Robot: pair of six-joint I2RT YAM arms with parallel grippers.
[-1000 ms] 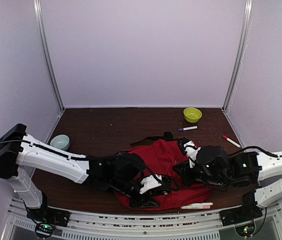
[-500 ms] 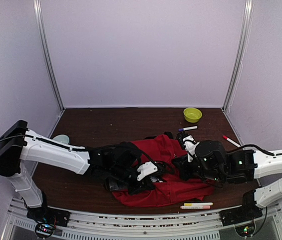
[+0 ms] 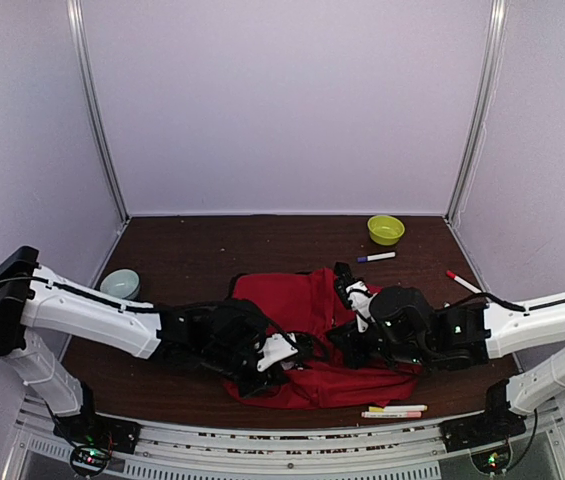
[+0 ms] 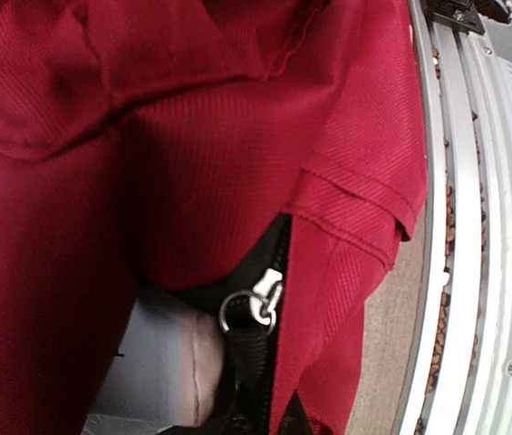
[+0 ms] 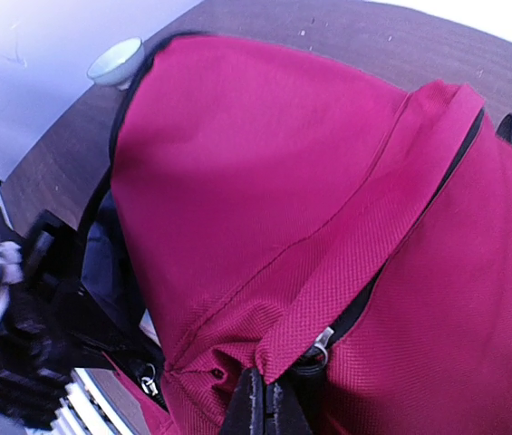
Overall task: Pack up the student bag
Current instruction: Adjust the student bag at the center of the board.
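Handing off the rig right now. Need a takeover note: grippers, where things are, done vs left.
Left gripper: shut on the student bag, at its near zipper edge.
Right gripper: shut on the bag's red flap beside a zipper pull.
Bag: centre-front of the table, mouth partly open, dark lining showing.
Loose: purple marker and red marker behind-right of the bag; two markers at the front edge.
Done: both arms grip the bag; a pale, flat item visible inside.
Left: probably spread the opening, then load the markers.
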